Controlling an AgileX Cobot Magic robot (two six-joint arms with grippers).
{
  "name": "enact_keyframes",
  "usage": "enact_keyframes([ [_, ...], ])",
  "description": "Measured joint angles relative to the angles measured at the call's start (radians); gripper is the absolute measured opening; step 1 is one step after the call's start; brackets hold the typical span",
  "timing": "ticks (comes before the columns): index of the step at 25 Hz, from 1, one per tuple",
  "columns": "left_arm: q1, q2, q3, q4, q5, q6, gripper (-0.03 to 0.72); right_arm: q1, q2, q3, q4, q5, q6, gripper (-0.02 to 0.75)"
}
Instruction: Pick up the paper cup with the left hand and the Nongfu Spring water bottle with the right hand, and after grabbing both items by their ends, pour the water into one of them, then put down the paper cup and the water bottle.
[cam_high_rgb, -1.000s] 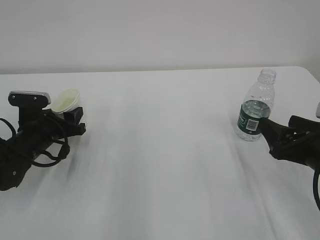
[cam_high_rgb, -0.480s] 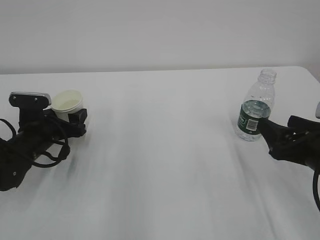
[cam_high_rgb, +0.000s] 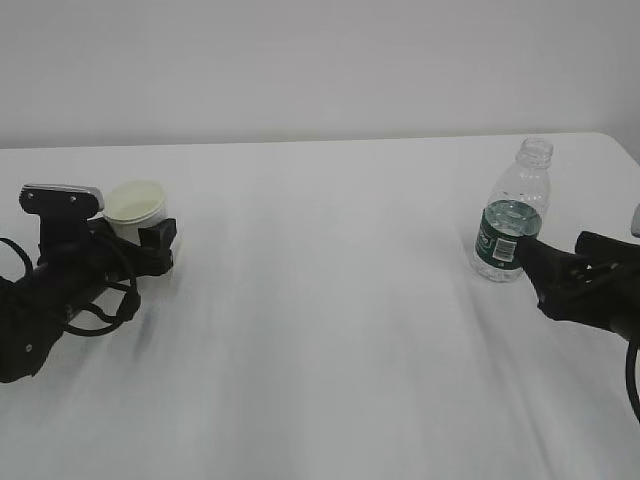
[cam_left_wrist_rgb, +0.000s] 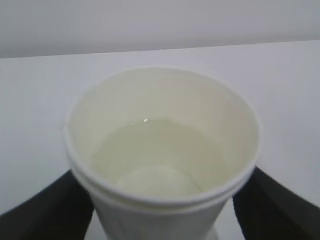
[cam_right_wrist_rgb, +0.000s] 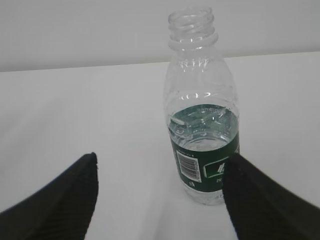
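The white paper cup (cam_high_rgb: 135, 206) stands upright on the table at the left, with water (cam_left_wrist_rgb: 155, 147) pooled in its cream inside. My left gripper (cam_high_rgb: 146, 240) is open around the cup's lower part; a thin gap shows between the cup wall (cam_left_wrist_rgb: 160, 215) and each black finger (cam_left_wrist_rgb: 47, 207). The Nongfu Spring water bottle (cam_high_rgb: 512, 222) stands capless at the right, its water level near the top of the green label (cam_right_wrist_rgb: 206, 167). My right gripper (cam_high_rgb: 536, 256) is open just in front of the bottle (cam_right_wrist_rgb: 199, 80), whose base sits beside the right finger (cam_right_wrist_rgb: 260, 200).
A white table (cam_high_rgb: 330, 320) runs to a pale wall behind. Its right rear corner lies just past the bottle. Both black arms rest low over the table near the left and right edges of the exterior view.
The left gripper's jaws have spread and the cup has gone from tilted to standing upright on the table. The right arm and the bottle have not moved.
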Motion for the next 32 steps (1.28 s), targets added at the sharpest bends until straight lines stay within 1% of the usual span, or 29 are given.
enact_keyframes([
  [10,0.000,-0.017,0.044,0.006,0.001,0.000,0.608,0.000,0.000,0.000,0.000,0.000,0.002,0.590],
  [19,0.000,-0.138,0.186,-0.001,0.002,0.000,0.593,0.000,0.000,0.000,-0.002,0.000,0.002,0.590],
  [22,0.000,-0.186,0.234,-0.002,0.002,0.000,0.593,0.000,0.000,0.000,-0.024,0.000,0.002,0.590],
  [28,0.000,-0.261,0.300,-0.002,0.002,0.000,0.591,0.000,-0.002,0.000,-0.120,0.000,0.040,0.590],
  [32,0.000,-0.319,0.319,-0.024,0.002,-0.075,0.588,0.000,-0.013,0.000,-0.155,0.000,0.040,0.590],
])
